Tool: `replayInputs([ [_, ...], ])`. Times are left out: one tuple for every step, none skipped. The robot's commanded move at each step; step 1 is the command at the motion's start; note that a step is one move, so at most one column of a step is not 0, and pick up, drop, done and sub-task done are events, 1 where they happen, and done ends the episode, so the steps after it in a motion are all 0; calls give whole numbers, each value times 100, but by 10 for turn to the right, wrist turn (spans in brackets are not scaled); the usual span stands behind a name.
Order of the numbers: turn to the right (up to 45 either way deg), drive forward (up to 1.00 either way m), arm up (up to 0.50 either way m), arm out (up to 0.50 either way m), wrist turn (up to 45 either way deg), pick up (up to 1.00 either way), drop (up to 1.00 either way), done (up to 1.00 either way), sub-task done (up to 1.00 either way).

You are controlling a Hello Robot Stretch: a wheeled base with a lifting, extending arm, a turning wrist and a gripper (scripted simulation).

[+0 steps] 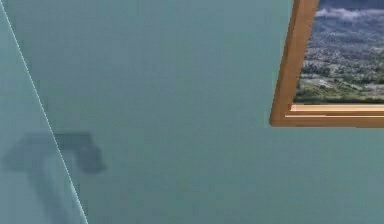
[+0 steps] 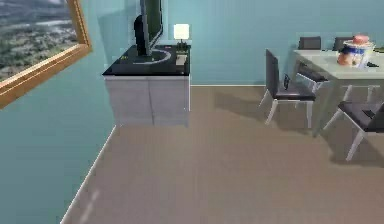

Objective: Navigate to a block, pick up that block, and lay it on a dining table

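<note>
Forward view puts the robot nose-on to a teal wall, with a framed landscape picture at the upper right. I judge the step in hand to be the search for the block. I cannot tell where the block lies, nor what state the gripper is in or whether it holds anything.

Arm side view looks out over the side to which the gripper reaches. Far out that way stands a grey cabinet carrying a television and a small white lamp-like thing. Toward the rearward end of that side is the dining table, with dark chairs drawn around it and a few coloured things on top, too small to name.

To do this step well, the base should turn on the spot away from the wall before driving, since there looks to be little room ahead. A slow sweep would let the cabinet top, the floor and the table be checked in turn. The arm is best kept drawn in until the block is found, and the table's place kept in mind for the laying down.
</note>
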Motion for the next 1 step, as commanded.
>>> replayInputs([
  [-450, 0, 0, 0, 0, 0, 0, 0, 0],
])
